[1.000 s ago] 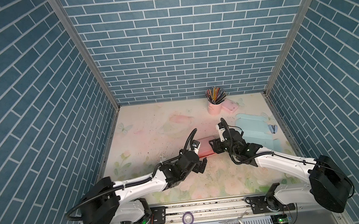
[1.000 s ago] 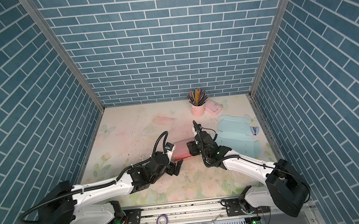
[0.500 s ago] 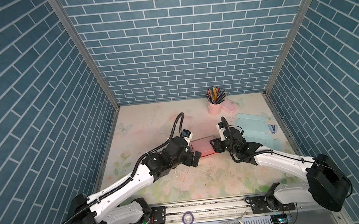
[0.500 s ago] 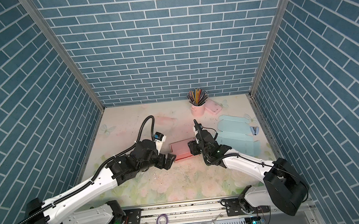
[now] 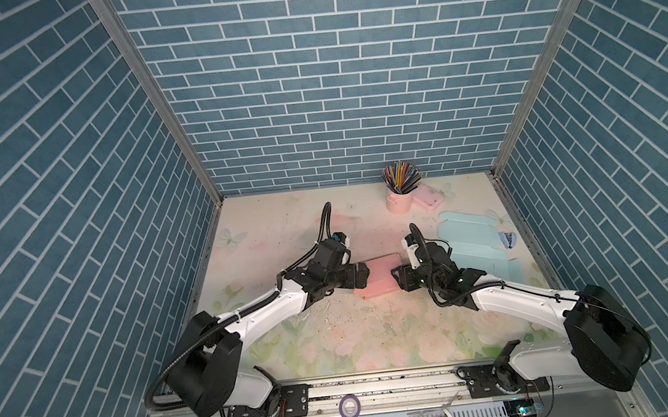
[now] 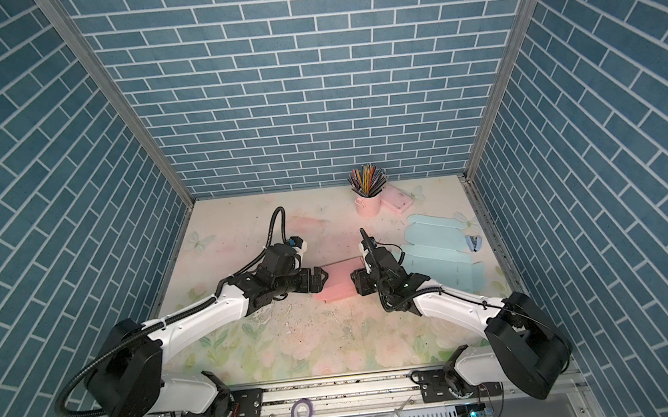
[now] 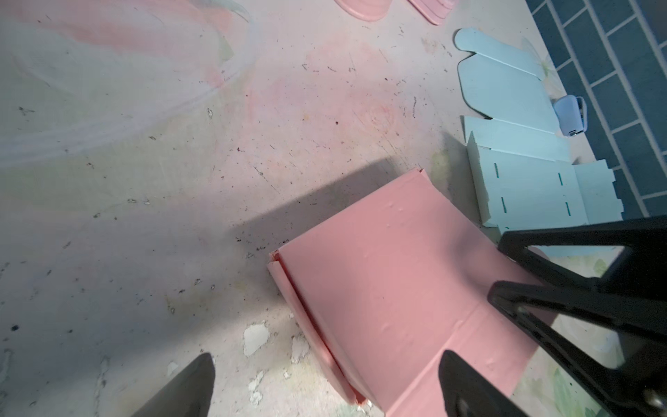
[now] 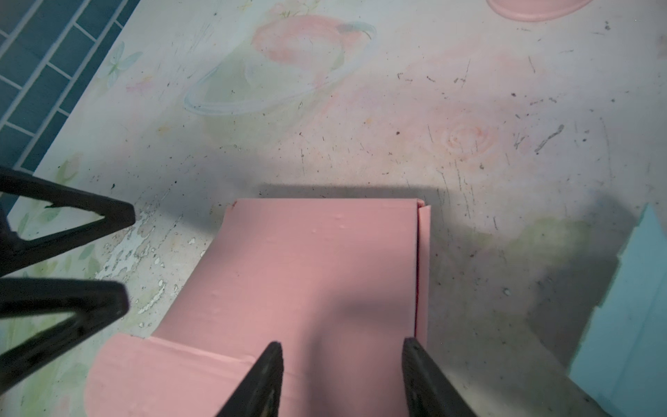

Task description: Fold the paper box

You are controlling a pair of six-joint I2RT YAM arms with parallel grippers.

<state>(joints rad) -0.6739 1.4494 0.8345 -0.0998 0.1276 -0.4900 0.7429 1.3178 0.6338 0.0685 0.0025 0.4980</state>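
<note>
The pink box (image 5: 378, 277), its lid down but its front flap not tucked in, lay near the middle of the table (image 5: 284, 231), with one gripper at each end in both top views. From above, the left gripper (image 5: 363, 277) and right gripper (image 5: 396, 275) hid the ends of the box, and their jaws could not be judged there.

The wrist views settled that. In the left wrist view the left gripper (image 7: 326, 355) stood wide apart with nothing held, one finger over bare table and the other over the box (image 7: 379, 289). This view alone showed the doubled layers along the box's side edge and the dashed slots in the flat blue card (image 7: 512, 108). It also caught the right gripper (image 7: 500, 267) from the side, above the box's far end.

In the right wrist view the right gripper (image 8: 342, 341) was about half open over the box top (image 8: 306, 270), gripping nothing; whether it touched the lid I could not tell. Here the flap's rounded end showed at the box's near corner, with the left gripper (image 8: 128, 256) just beside it.

The pencil cup (image 6: 368, 206) appeared whole only from above.
</note>
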